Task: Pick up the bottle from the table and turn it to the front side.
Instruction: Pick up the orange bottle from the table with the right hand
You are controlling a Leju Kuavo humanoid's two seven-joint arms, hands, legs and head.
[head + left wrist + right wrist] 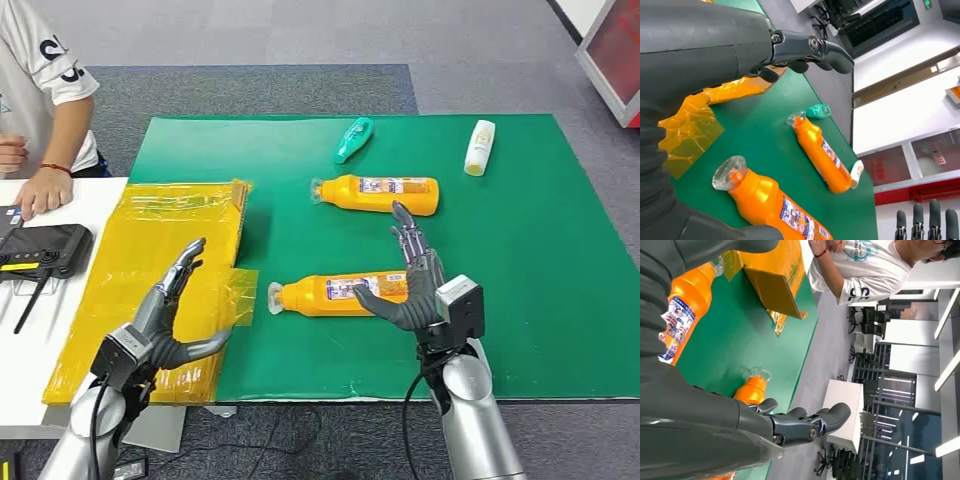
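Reach step, I'd say: right robot hand [413, 285] is open, fingers spread over the base of the near orange bottle [340, 293] lying flat on the green worktop [543, 260], neck at 9 o'clock. Left robot hand [170, 310] is open too. Next it needs to close around the body.

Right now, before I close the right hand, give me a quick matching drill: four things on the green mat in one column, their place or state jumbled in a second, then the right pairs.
Things
1. near orange bottle
2. far orange bottle
3. teal bottle
4. white bottle

Place or state
A. at the mat's far right, cap toward the robot
B. lying on its side at the open right hand
C. at the far edge, beyond the far orange bottle's cap
D. lying mid-mat, no hand near it

Pairs: 1-B, 2-D, 3-C, 4-A
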